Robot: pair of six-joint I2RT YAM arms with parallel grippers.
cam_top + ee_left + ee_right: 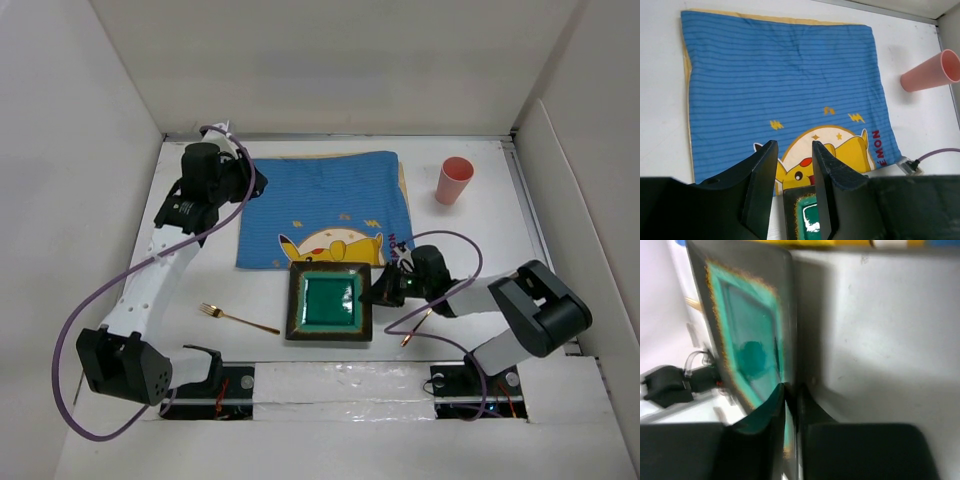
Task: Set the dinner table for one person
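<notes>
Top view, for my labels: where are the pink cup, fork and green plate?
pink cup [451, 186], top view, side wall.
fork [240, 319], top view, mid handle.
green plate [329, 301], top view, glazed centre.

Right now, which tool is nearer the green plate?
Right. The right tool pinches the right rim of the green plate; the left tool hangs open by the far left edge of the blue mat, away from the plate.

Matte white dinner table [260, 290], striped cloth mat [320, 200], glossy glazed plate [296, 300], shiny metal fork [238, 318], plastic cup [453, 181]

A robot lab cell: plain white panels [70, 150] enclose the dinner table [500, 215].
</notes>
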